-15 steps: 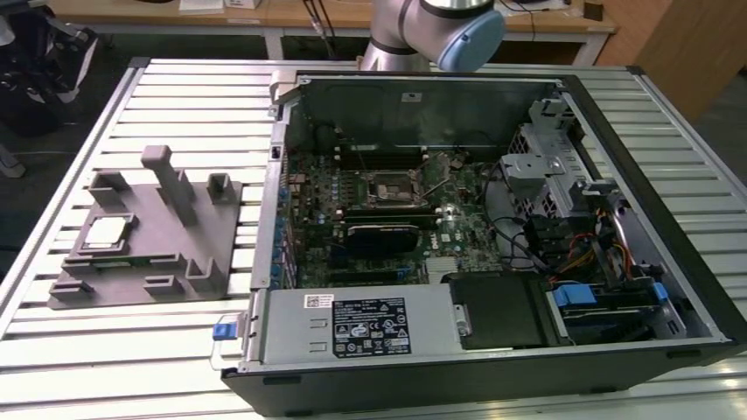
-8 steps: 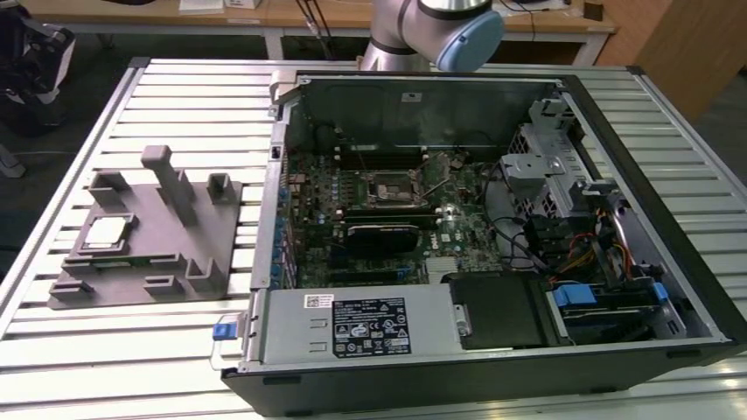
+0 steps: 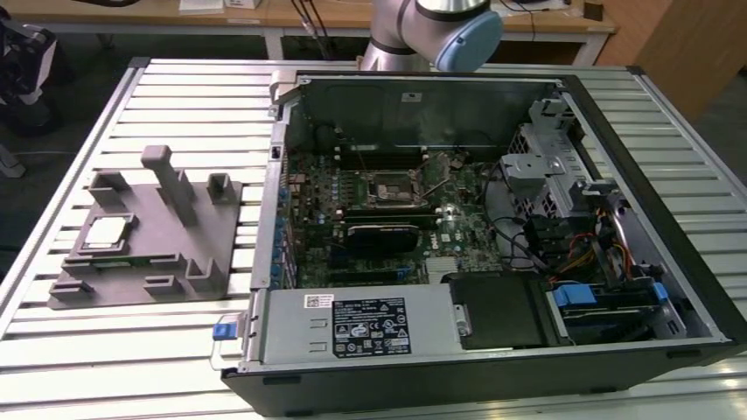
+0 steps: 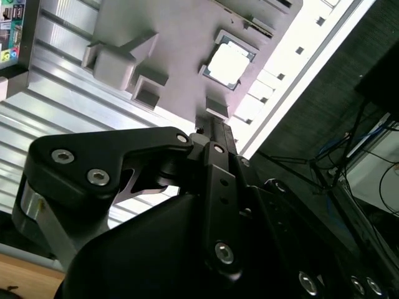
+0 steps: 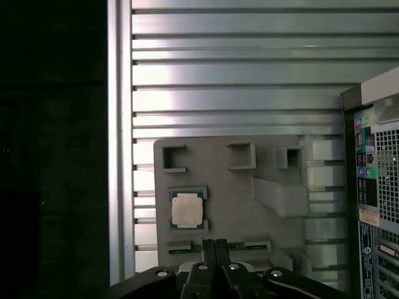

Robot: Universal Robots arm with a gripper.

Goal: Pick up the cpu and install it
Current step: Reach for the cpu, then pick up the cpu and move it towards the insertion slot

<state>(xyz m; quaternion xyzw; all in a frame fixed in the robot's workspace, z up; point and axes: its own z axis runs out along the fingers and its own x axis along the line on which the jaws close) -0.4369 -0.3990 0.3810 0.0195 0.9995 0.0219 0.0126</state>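
Note:
The cpu [image 3: 108,232], a small silver square, lies flat in a recess of the grey tray [image 3: 152,262] on the exterior view's left. Both wrist views look down on the cpu [image 5: 186,208] [image 4: 227,64] from well above. In the first wrist view my gripper [image 5: 215,244] hangs over the tray's edge a little to one side of the chip, its two fingers pressed together with nothing between them. The gripper [image 4: 210,123] appears as a large dark mass in the second wrist view. The black square socket [image 3: 389,185] sits on the motherboard inside the open computer case [image 3: 653,289].
The grey tray [image 5: 237,180] carries several upright posts [image 3: 173,184] next to the chip. The computer case wall [image 5: 374,187] stands beside the tray. A slatted metal table [image 3: 175,96] bears everything. The arm's base [image 3: 432,26] rises behind the case.

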